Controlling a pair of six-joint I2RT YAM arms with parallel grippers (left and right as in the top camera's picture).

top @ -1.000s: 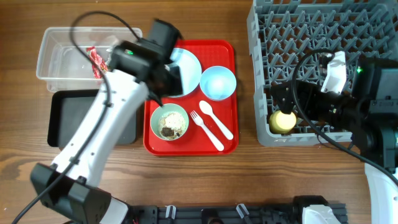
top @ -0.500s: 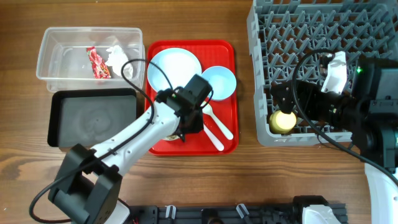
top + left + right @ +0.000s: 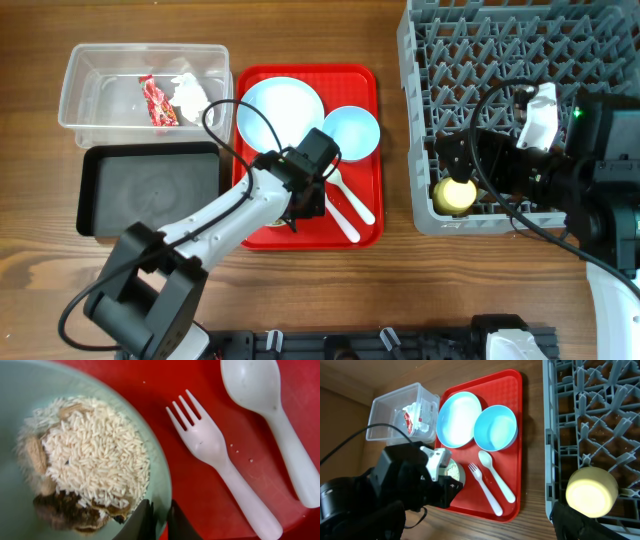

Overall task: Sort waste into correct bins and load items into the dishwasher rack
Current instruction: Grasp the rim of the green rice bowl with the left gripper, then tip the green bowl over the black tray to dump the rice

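Note:
My left gripper (image 3: 157, 521) is shut on the near rim of the mint green bowl (image 3: 20, 390), which holds rice and brown food scraps (image 3: 95, 455). The bowl stands on the red serving tray (image 3: 365, 225), mostly hidden under my left arm in the overhead view. The white fork (image 3: 205, 442) and spoon (image 3: 255, 385) lie beside it. The pale blue plate (image 3: 280, 105) and pale blue bowl (image 3: 352, 130) sit at the tray's far end. My right gripper (image 3: 485, 525) is open over the dishwasher rack (image 3: 520, 60), next to the yellow cup (image 3: 592, 491) lying in the rack's front left corner.
The clear tub (image 3: 90, 75) at the far left holds the red wrapper (image 3: 157, 100) and the white tissue (image 3: 190, 92). The black tray (image 3: 150, 190) lies just in front of it, to the left of the red tray.
My left arm has come down from above the pale blue plate to the mint green bowl and closed on its rim. The tissue now lies in the tub. The right arm has not moved.

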